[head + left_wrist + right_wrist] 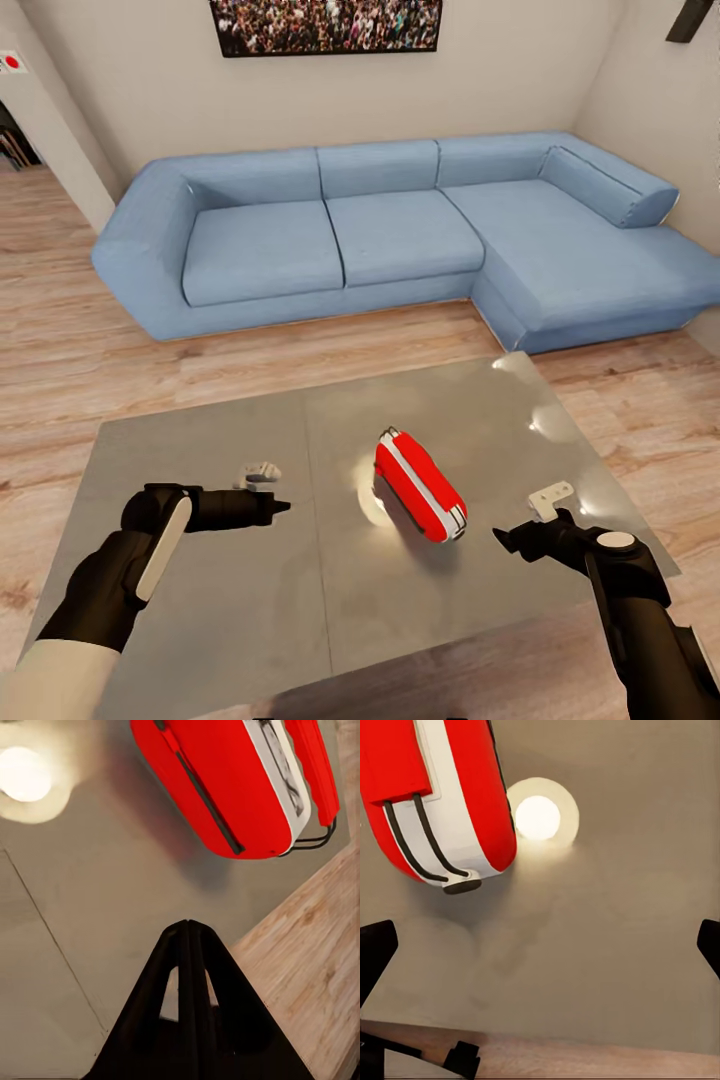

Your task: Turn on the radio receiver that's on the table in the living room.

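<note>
While radio receiver point(420, 485) lies between us on worktop point(200, 600), long axis running away, right gripper point(512, 541) sits nearer, fingers apart; left gripper point(283, 507) pressed together.

No readable text, label, brand, or number was found in any of the views. On the small red rounded-box radio point(420, 485) with white edge trim, no lettering or dial markings could be made out. A small white sign bearing a red disc point(13, 62) was seen on the beige wall at the far left, but no writing on it could be read. Part of a black shape point(691, 18) was seen on the right wall, too cropped to be read.
</note>
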